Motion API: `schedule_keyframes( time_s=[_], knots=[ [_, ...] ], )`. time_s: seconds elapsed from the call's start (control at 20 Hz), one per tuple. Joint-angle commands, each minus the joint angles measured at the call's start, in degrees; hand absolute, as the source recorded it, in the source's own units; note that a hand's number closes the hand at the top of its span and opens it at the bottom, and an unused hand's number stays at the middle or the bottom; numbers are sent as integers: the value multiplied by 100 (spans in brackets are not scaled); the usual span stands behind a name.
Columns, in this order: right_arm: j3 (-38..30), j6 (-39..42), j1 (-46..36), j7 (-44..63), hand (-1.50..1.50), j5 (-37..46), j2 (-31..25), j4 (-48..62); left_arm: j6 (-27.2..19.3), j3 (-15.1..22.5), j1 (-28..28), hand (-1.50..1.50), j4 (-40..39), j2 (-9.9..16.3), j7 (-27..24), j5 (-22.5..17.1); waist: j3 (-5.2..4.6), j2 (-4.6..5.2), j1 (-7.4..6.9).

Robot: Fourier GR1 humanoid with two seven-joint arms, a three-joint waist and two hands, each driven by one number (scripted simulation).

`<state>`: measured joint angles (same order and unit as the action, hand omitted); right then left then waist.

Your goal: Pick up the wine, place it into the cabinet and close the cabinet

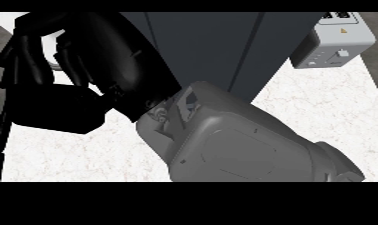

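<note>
The white marble desk [310, 109] is carrying a dark cabinet [214, 44], the right hand [81, 64] is hanging close before it, grip state indeterminable, and the wine's position cannot be told.

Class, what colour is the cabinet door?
Dark slate grey, seen in the head view: the cabinet door stands behind the black hand.

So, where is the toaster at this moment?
In the head view the toaster stands at the upper right, on the counter, just right of the dark cabinet.
</note>
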<state>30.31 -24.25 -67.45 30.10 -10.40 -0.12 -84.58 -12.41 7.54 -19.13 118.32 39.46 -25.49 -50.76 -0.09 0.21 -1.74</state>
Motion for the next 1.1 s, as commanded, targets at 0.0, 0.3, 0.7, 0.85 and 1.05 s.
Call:
schedule_keyframes(
  time_s=[0.0,0.3,0.7,0.85,1.05],
  knots=[
    [-591,617,-29,-561,150,-162,-123,839,-24,6,108,-150,-141,-217,-26,172,6,6,72],
    [-1135,1116,-314,-1178,150,-338,-124,1895,178,-226,305,-150,-399,-217,226,172,5,7,90],
    [-1327,1401,-146,-1899,150,-145,-377,2653,146,-291,24,-150,54,-341,314,122,6,16,31],
    [-1255,1537,-72,-2210,150,-8,-468,2926,-61,-50,320,-150,-104,-418,370,373,5,63,76],
    [-1406,1680,-388,-2130,150,24,-651,3072,82,-247,393,-150,-122,-328,488,201,1,54,36]
  ],
)
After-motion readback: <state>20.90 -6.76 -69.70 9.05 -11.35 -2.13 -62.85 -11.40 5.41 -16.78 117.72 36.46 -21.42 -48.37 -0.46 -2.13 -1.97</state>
